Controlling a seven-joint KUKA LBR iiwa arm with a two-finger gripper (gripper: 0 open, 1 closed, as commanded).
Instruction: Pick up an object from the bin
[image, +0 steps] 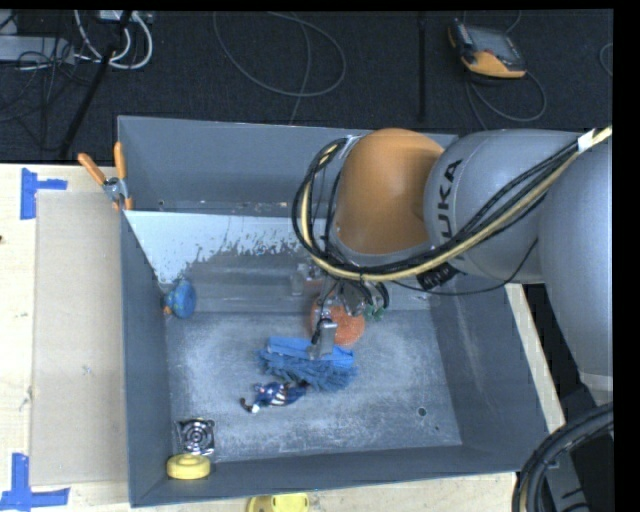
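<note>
My gripper (324, 338) hangs below the orange wrist cover near the middle of the bin, its tip just above a crumpled blue cloth (308, 364). An orange-red rounded thing (349, 327) lies right beside the gripper, partly hidden behind it. A small blue and white figure (268, 396) lies on the bin floor just left of and below the cloth.
A blue ball-like thing (182, 298) rests against the left wall. A small metal spiral piece (195, 434) and a yellow disc (189, 466) sit in the front left corner. The arm and its cables cover the bin's back right.
</note>
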